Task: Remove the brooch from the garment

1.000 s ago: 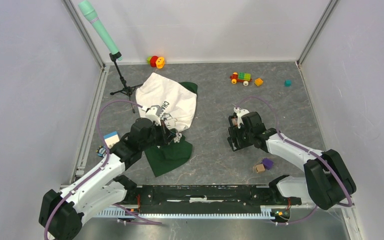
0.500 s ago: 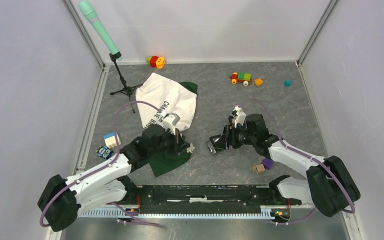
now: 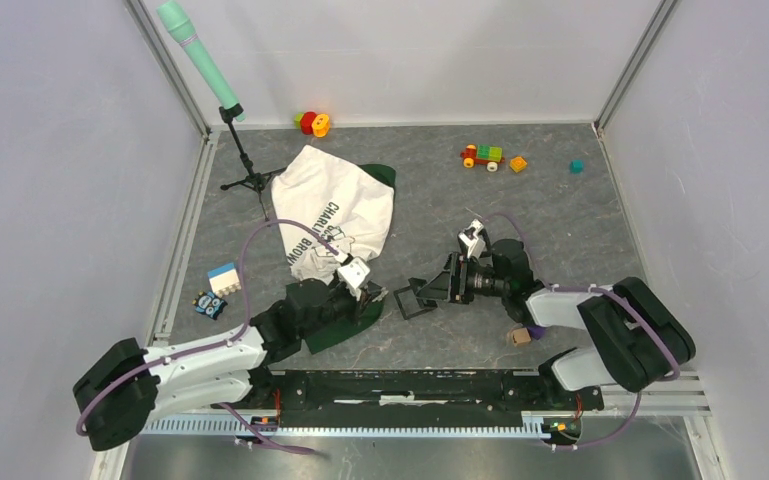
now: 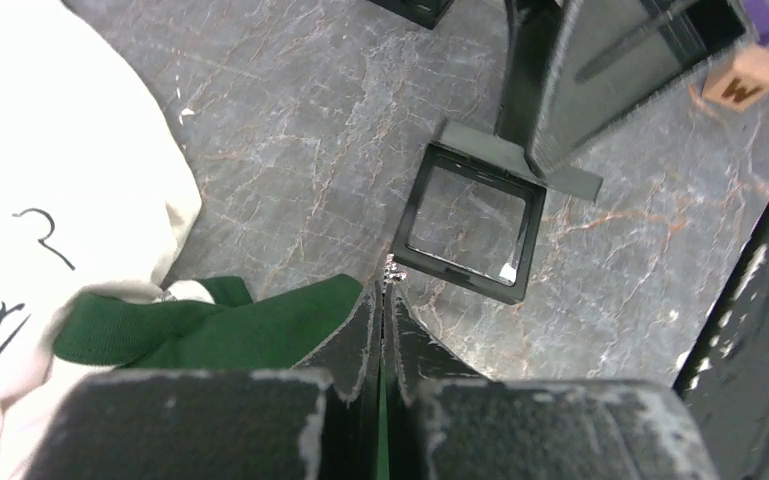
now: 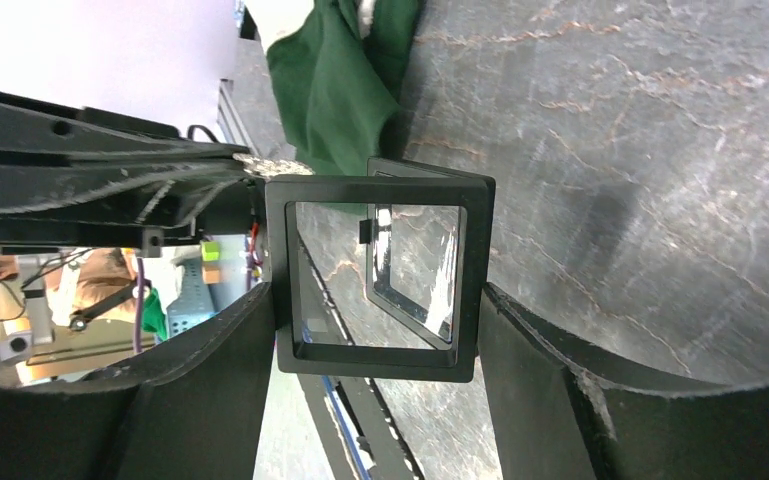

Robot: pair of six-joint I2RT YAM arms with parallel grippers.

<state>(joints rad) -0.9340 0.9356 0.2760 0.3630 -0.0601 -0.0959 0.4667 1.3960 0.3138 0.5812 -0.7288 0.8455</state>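
Left wrist view: your left gripper (image 4: 384, 295) pinches the brooch (image 4: 391, 265), seemingly free of the garment (image 4: 60, 150) at frame left. Next, ease it into the case (image 4: 470, 225) your right gripper (image 5: 375, 300) clamps.

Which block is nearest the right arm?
The purple block, right beside the right arm, next to the wooden block. The orange block and teal block lie far back.

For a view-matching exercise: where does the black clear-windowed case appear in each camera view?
Top external: black case at centre, held by the right tool, facing the left tool.
Left wrist: case near centre, just beyond the pinched brooch.
Right wrist: case fills the centre, clamped between the fingers.
Shared landmark: the garment's dark green fabric beside it.
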